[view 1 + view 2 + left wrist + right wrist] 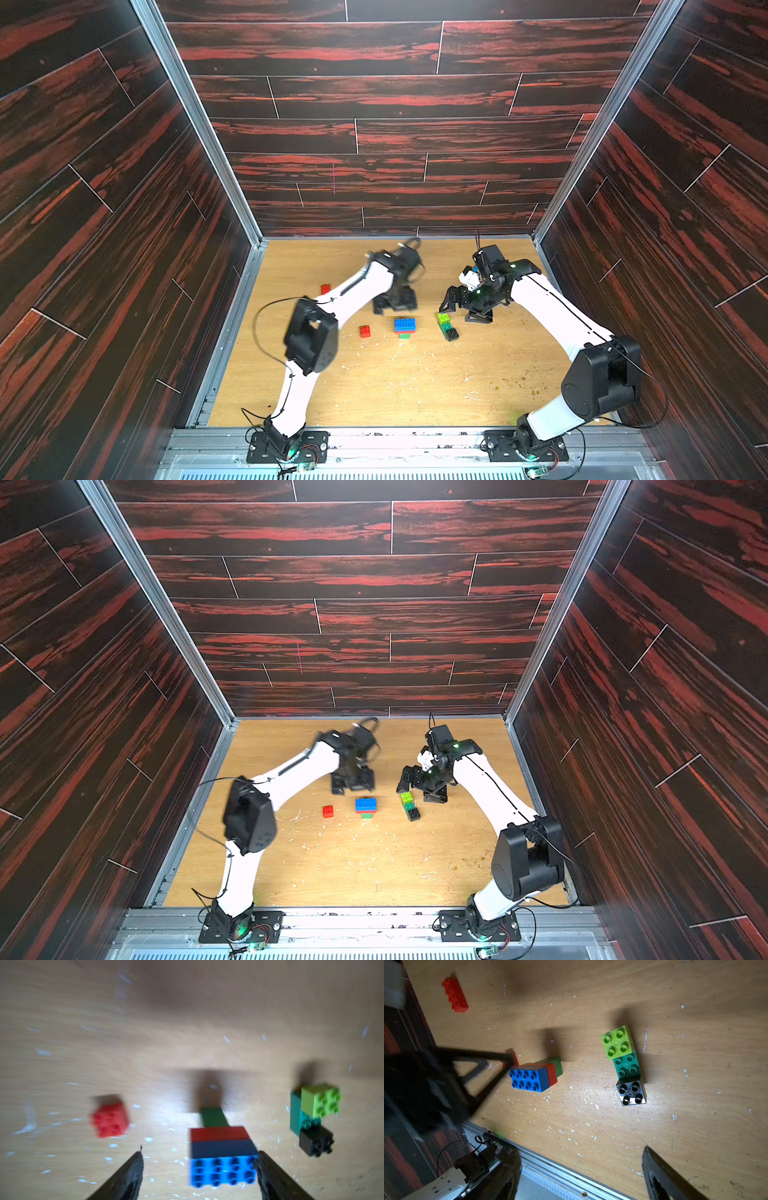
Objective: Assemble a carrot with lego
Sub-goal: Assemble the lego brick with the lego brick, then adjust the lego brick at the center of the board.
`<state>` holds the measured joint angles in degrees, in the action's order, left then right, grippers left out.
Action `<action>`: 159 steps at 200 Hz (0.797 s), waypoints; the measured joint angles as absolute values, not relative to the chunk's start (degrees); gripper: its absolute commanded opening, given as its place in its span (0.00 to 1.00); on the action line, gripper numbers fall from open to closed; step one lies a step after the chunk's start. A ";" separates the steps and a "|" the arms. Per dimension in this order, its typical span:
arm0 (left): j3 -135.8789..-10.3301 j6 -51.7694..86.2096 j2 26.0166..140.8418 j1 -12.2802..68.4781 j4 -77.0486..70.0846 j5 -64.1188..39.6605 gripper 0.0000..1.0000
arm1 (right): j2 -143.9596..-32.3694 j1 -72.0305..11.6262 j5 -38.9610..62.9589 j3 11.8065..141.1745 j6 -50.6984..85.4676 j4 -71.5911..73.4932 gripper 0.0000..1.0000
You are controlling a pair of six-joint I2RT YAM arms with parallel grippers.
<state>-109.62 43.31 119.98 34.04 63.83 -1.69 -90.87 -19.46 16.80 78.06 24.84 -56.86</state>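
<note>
A joined stack of lego, a blue brick (pixel 404 323) over red over a green one (pixel 214 1119), rests mid-table with its studs up. My left gripper (pixel 395 309) hovers just behind it, open and blurred. In the left wrist view the blue brick (pixel 223 1171) lies beyond the fingertips, in line with one of them, with a wide gap to the other. A teal bar (pixel 446 327) carrying a lime brick (pixel 617 1042) and a black brick (pixel 631 1093) lies to the stack's right. My right gripper (pixel 462 313) stands open and empty just behind that bar.
A small red brick (pixel 365 331) lies left of the stack. An oblong red brick (pixel 325 288) sits further back, beside the left arm. Dark panel walls close the table on three sides. A metal rail (pixel 374 432) runs along the front edge.
</note>
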 measured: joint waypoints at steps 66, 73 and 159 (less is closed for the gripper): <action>-106.80 40.91 117.60 13.89 61.95 5.21 0.86 | -90.87 -19.46 16.99 78.06 25.02 -56.55 0.92; -106.10 40.49 117.60 12.23 61.06 5.48 0.86 | -90.87 -19.46 16.99 78.06 25.04 -56.53 0.92; -111.18 33.58 130.41 1.87 53.67 4.14 0.82 | -90.87 -19.46 16.93 78.19 26.02 -56.55 0.92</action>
<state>-111.18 33.58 130.41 1.87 53.67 4.14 -90.87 -19.46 16.93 78.19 26.02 -56.55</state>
